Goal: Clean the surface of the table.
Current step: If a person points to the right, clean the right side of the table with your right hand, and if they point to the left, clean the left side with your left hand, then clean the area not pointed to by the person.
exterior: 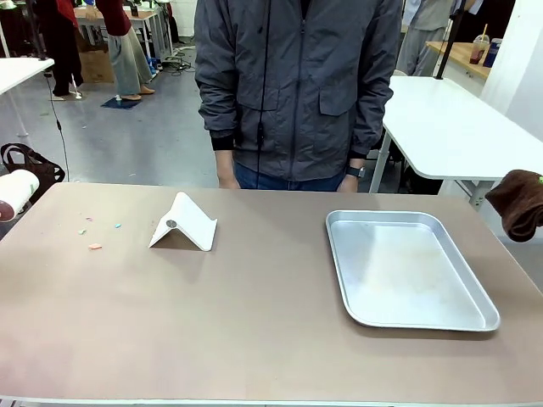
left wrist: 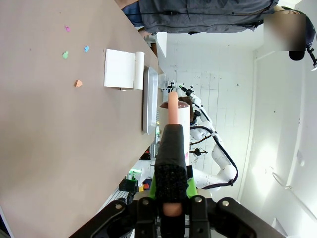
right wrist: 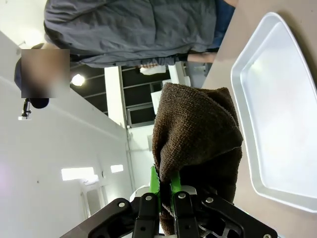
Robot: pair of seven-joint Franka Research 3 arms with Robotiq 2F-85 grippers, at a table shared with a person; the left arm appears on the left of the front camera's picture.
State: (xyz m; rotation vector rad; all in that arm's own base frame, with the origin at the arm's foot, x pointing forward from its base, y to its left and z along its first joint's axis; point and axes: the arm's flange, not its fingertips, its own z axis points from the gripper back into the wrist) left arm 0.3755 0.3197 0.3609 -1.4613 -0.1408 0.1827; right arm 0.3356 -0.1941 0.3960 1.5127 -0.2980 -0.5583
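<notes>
Our task's table stretches between both arms, and what matters is its far left part, where coloured crumbs lie scattered. Our left pincer, clamped shut on a lint roller, hangs at the left edge with the crumbs near it to the right, so we judge it the nearer arm. Our right pincer, closed on a brown cloth, sits off the right edge, beyond the tray and the folded white card.
</notes>
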